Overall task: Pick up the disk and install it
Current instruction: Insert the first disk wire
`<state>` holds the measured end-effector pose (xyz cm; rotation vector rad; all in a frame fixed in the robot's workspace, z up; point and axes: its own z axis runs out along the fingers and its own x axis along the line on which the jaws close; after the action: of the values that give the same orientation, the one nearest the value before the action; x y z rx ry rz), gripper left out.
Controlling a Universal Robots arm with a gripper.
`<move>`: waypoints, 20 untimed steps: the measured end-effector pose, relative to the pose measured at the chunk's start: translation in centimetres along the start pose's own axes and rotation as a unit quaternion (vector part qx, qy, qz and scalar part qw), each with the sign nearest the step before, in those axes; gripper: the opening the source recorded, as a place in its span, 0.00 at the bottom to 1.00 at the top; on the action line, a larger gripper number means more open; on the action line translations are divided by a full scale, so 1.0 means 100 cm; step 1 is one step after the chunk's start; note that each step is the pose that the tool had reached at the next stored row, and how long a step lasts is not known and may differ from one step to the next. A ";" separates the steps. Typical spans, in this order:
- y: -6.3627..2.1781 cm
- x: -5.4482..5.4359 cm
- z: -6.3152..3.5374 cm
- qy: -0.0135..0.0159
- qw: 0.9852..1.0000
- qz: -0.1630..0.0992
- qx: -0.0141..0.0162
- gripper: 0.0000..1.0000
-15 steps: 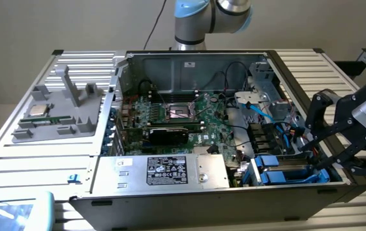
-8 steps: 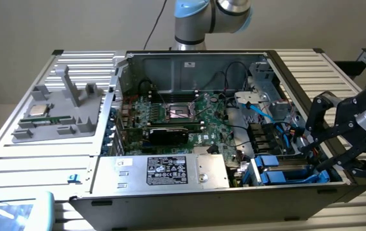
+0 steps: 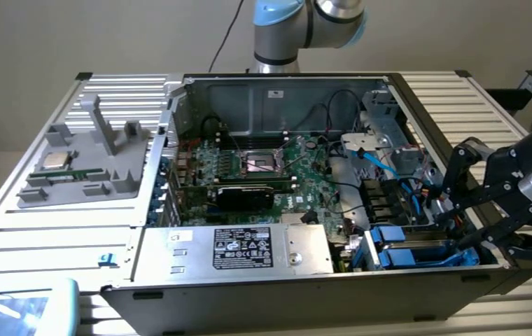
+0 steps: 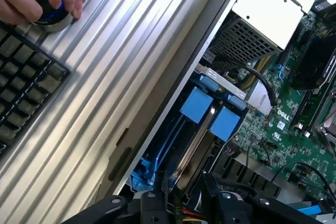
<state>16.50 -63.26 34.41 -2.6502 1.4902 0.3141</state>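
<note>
Counted in and beside the computer case
Inside it: one motherboard; one silver box; two blue tabs; beside it: one gripper; one grey tray; one chip.

Plain beige wall — ribbed aluminium table

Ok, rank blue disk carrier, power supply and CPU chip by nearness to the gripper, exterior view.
1. Blue disk carrier, beside the gripper, exterior view's right.
2. Power supply, case front, middle.
3. CPU chip, on grey tray, exterior view's left.
</note>
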 end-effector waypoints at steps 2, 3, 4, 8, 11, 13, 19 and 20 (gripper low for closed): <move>0.0004 0.001 0.0008 -0.006 1.000 -0.002 0.004 0.39; 0.0007 0.002 0.0012 -0.009 1.000 -0.003 0.005 0.39; 0.0009 0.003 0.0013 -0.010 1.000 -0.004 0.005 0.39; 0.0007 0.005 0.0035 -0.014 1.000 -0.009 0.007 0.39; 0.0012 0.006 0.0046 -0.020 1.000 -0.011 0.010 0.39; 0.0021 0.008 0.0045 -0.021 1.000 -0.012 0.011 0.39; 0.0035 0.012 0.0044 -0.032 0.999 -0.014 0.017 0.39; 0.0037 0.012 0.0045 -0.034 0.999 -0.014 0.019 0.39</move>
<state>16.72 -64.37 33.72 -2.6017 1.4232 0.3669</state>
